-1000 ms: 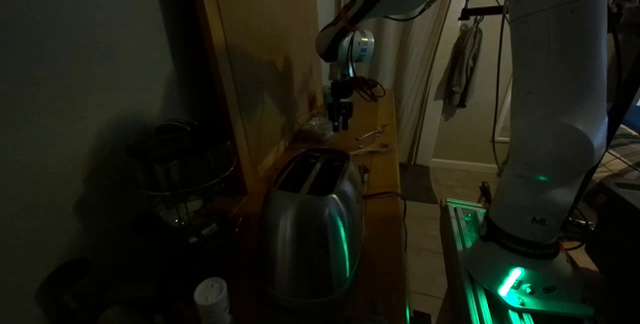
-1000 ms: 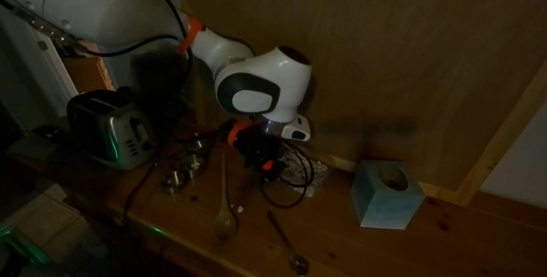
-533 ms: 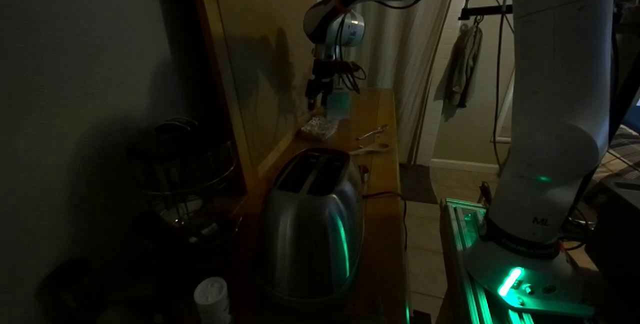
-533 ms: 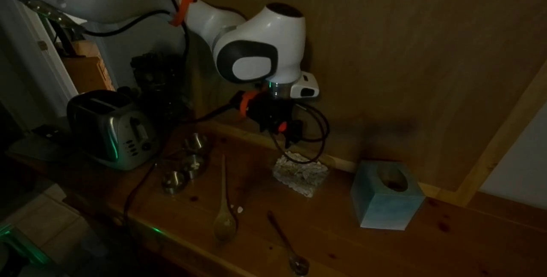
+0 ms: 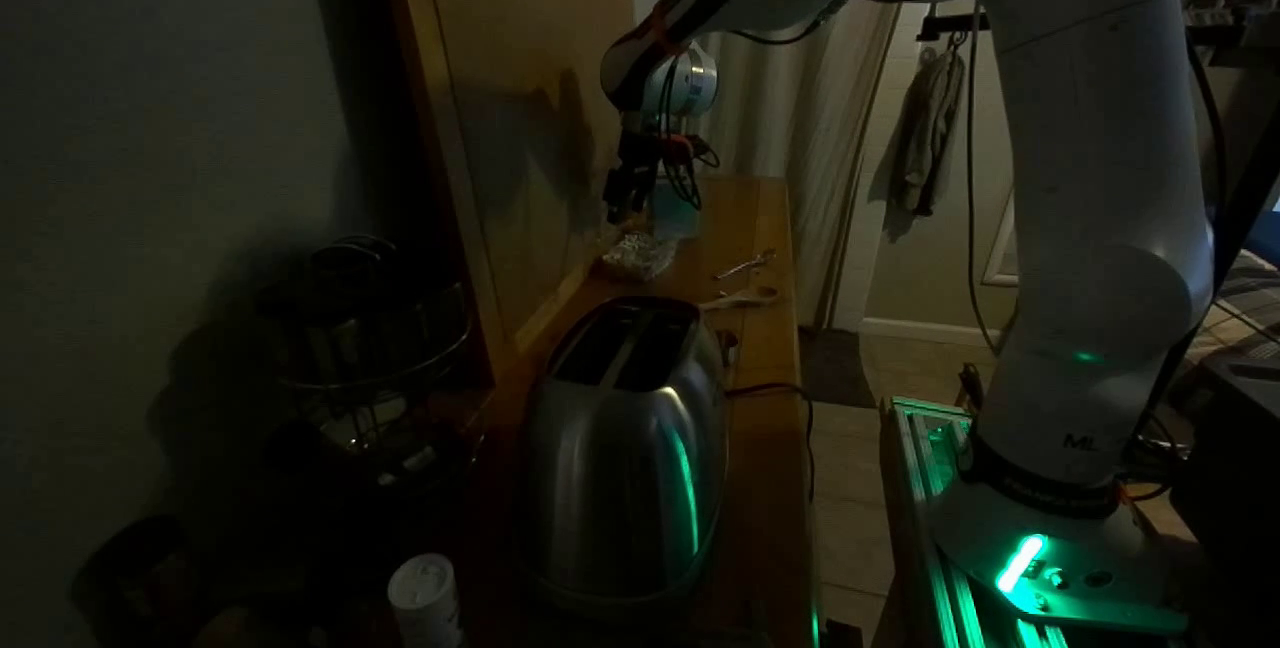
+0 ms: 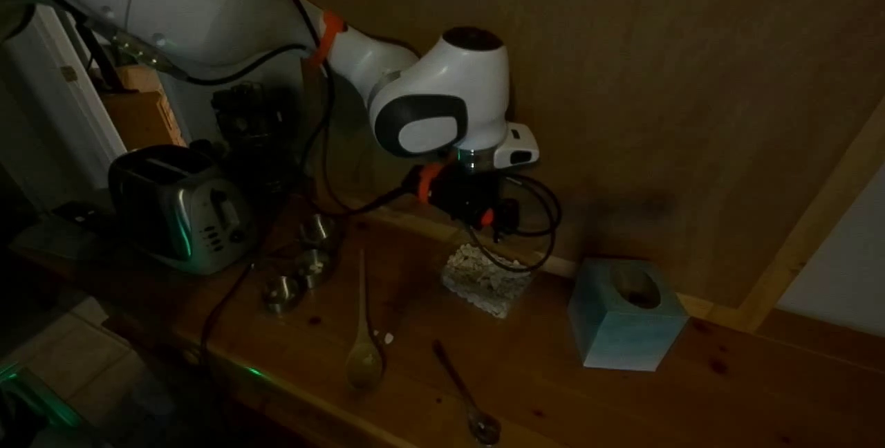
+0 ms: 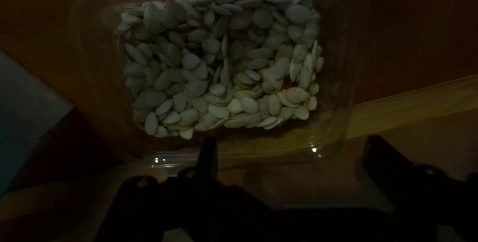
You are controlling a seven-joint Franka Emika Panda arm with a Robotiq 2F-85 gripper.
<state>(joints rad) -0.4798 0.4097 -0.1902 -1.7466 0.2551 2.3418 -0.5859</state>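
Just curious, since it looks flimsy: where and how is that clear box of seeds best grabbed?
I'd take the clear box by the rim facing the toaster, from above, the open claw straddling it: that rim stands clear of the seeds, while the back edge sits near the wood panel.

The letters "ML" (image 5: 1081,443) stand low on the white robot arm (image 5: 1105,258) in an exterior view
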